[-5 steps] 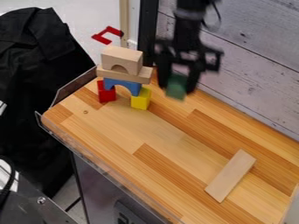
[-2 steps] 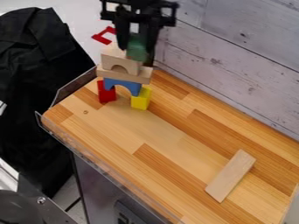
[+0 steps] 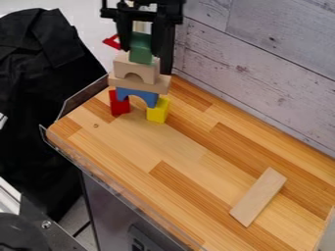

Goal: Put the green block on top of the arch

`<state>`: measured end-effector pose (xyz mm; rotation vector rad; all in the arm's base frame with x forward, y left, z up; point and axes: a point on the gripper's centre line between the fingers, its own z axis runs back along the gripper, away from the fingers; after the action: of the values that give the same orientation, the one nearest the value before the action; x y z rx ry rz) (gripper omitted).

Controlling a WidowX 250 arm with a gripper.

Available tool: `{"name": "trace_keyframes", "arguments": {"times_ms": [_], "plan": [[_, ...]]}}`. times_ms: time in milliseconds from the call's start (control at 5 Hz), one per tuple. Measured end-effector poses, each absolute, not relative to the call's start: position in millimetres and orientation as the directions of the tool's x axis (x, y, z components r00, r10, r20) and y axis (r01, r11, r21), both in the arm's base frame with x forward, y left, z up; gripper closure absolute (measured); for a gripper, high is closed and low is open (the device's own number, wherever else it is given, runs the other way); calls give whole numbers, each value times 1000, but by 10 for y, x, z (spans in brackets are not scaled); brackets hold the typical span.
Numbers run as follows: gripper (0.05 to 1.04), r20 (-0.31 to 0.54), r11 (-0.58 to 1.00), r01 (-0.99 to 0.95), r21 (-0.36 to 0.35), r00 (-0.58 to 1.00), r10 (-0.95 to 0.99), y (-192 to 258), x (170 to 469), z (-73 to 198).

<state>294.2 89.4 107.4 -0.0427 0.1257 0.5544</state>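
green block (image 3: 140,47) at the top of a small tower, between the fingers of a black robot hand (image 3: 140,51) that hangs down from the upper edge of the view. the hand looks to be grasping the block, one finger at each side. the block is upright over the plain wooden arch (image 3: 136,69), its lower edge at or just above the arch's top face; whether it bears on the wood cannot be told.

beneath the wooden arch, a flat wooden plank (image 3: 138,85) lies across a blue arch (image 3: 136,93), which spans a red block (image 3: 118,104) and a yellow block (image 3: 157,112). these stand near the far corner of a striped wood bench (image 3: 190,147). a loose wooden plank (image 3: 258,197) lies flat, well apart, toward the lower right.

the step in hand seems to be the placing itself, with the carry all but finished. the next move likely calls for settling the block squarely on the arch, lowering it slightly if there is a gap, then parting the fingers evenly and lifting straight up. a sideways nudge or too hard a press could slide the arch or topple the narrow stack.
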Motion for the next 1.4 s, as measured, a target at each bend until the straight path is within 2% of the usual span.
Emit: {"name": "trace_keyframes", "arguments": {"times_ms": [800,1400], "plan": [[539,-183,847,-532,-27,835,519,1082,2968,942],[539,-169,855,-518,-33,846,506,1118,3080,985]]}}
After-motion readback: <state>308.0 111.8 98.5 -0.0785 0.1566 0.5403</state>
